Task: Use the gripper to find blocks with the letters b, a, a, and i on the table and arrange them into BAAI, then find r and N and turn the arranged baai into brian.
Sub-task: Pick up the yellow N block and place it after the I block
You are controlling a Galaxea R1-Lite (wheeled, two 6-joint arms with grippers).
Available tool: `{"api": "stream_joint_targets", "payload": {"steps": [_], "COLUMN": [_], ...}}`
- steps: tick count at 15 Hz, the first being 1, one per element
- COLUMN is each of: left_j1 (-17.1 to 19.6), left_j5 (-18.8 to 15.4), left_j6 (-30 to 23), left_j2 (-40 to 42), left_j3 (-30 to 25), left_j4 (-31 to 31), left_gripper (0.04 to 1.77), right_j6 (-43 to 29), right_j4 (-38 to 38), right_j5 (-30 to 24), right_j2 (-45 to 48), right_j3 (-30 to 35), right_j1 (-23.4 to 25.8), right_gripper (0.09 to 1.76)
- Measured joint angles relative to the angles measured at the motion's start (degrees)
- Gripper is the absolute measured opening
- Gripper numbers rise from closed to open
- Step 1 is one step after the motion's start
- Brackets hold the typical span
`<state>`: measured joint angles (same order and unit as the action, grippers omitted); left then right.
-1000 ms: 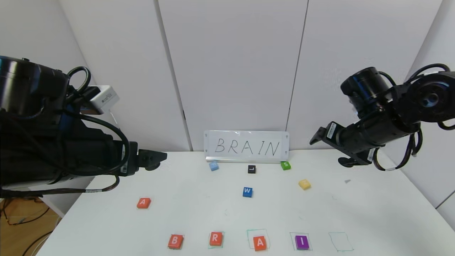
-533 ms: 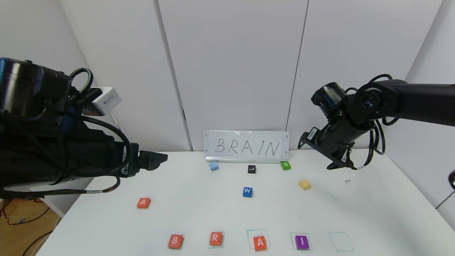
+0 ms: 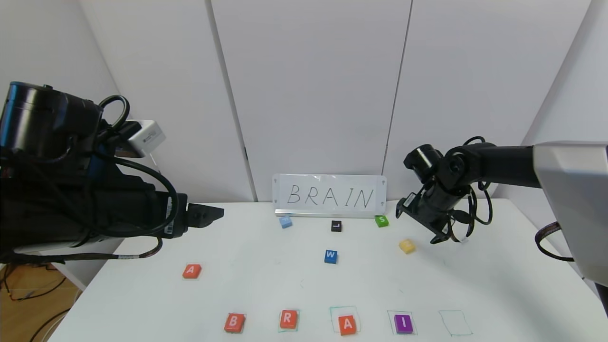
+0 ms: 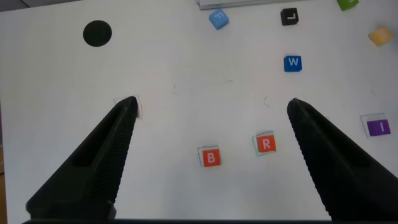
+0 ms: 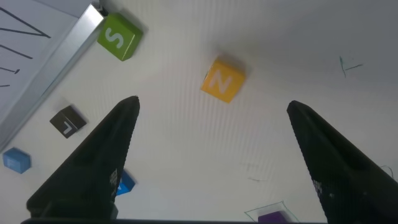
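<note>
**Our right gripper hangs open above N**

Head view: our right gripper (image 3: 424,224), holding nothing, hovers near the table's (image 3: 498,285) far right edge beside N (image 3: 407,246); blocks (image 3: 347,325) and r (image 3: 288,319) line the near edge.

Left wrist view: our left gripper (image 4: 210,107) gapes wide, empty.

Right wrist view: N (image 5: 222,80) lies between spread fingers (image 5: 106,152).

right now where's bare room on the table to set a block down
The green-outlined square right of the purple I block is bare. So is the white table between the lone orange-red A block and the blue W block. It is crowded by the BRAIN sign and along the front row, from the orange-red B block to I.
</note>
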<state>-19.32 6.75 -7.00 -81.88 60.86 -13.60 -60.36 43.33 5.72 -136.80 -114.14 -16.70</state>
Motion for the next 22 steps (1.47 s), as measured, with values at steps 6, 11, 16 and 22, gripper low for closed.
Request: {"api": "stream_joint_targets", "payload": {"steps": [6, 11, 16, 22], "left_j1": [0.6, 1.1, 1.6, 1.8], "left_j5": [0.0, 0.0, 0.0, 0.0], "left_j6": [0.1, 0.1, 0.5, 0.5], "left_j2": [-0.8, -1.3, -1.6, -2.0], "left_j3": [0.0, 0.1, 0.1, 0.1], "left_j4": [0.1, 0.2, 0.2, 0.2], "left_gripper": [1.72, 1.72, 1.72, 1.72], "right_j6": [-2.0, -2.8, -3.4, -3.7], "right_j4": [0.0, 0.2, 0.5, 1.5], "right_j5": [0.2, 1.6, 3.6, 3.6], "right_j2": [-3.3, -5.5, -7.2, -7.5], "right_j3": [0.0, 0.0, 0.1, 0.1], "right_j1": [0.6, 0.6, 0.5, 0.3], "right_gripper": [1.71, 1.71, 1.71, 1.71]}}
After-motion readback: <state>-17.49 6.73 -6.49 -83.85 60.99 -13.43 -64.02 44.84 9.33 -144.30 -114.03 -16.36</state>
